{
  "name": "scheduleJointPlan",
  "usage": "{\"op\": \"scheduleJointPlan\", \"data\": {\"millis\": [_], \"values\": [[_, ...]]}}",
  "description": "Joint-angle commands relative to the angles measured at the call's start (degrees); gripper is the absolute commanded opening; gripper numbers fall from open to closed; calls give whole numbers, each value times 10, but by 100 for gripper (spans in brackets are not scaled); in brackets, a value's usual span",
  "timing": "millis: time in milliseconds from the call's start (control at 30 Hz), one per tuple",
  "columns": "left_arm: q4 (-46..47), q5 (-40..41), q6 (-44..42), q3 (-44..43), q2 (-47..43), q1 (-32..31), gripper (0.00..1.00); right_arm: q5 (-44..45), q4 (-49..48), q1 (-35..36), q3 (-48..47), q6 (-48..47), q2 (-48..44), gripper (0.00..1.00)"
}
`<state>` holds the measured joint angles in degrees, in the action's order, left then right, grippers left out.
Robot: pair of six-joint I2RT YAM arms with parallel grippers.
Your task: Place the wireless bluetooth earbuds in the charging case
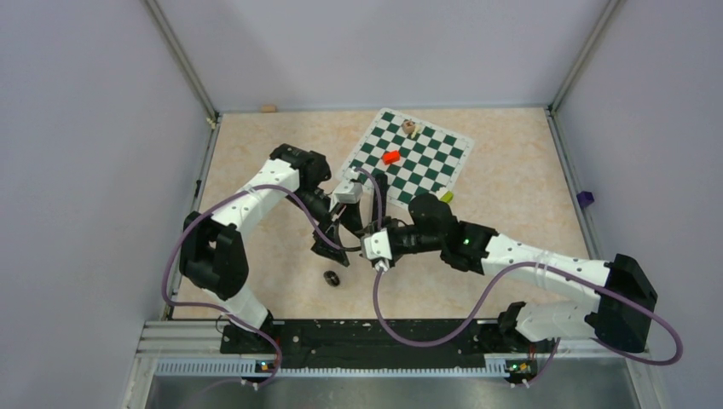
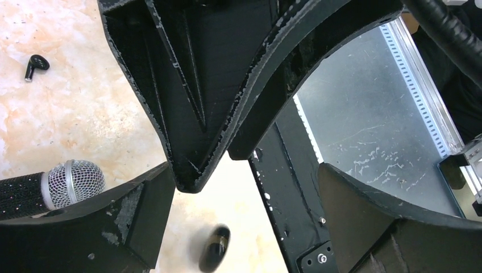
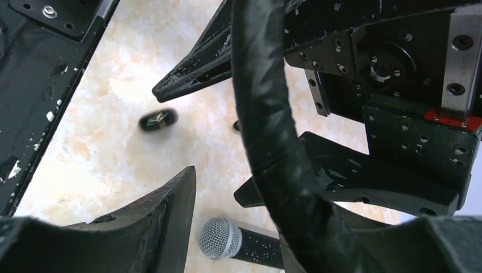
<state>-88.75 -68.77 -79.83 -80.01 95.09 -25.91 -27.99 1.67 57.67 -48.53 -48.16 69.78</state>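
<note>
Top view: the dark charging case (image 1: 332,277) lies on the table (image 1: 511,153), just nearer the bases than the meeting arms. Left wrist view: the left gripper (image 2: 245,170) is spread wide and empty, the case blurred on the table below it, and one black earbud (image 2: 35,65) lies apart from the microphone (image 2: 62,185). Right wrist view: the right gripper (image 3: 244,210) stands partly open, with nothing seen between its jaws.

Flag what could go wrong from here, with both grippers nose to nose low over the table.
1. The left gripper and right gripper are both open with fingers crowded together. Any move could make them clash.
2. The cable hangs across the right wrist view, close to the fingers, and could snag.
3. The small black oval piece looks smeared in both wrist views, so it may be rolling toward the base rail.
</note>
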Motion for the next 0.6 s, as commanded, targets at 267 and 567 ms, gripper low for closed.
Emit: {"op": "scheduleJointPlan", "data": {"millis": [267,567], "values": [[61,5,42,16,-62,94,99,5,55,8,-26,1,-3,10],[244,12,174,90,-162,214,99,17,82,7,-19,-23,-39,72]]}}
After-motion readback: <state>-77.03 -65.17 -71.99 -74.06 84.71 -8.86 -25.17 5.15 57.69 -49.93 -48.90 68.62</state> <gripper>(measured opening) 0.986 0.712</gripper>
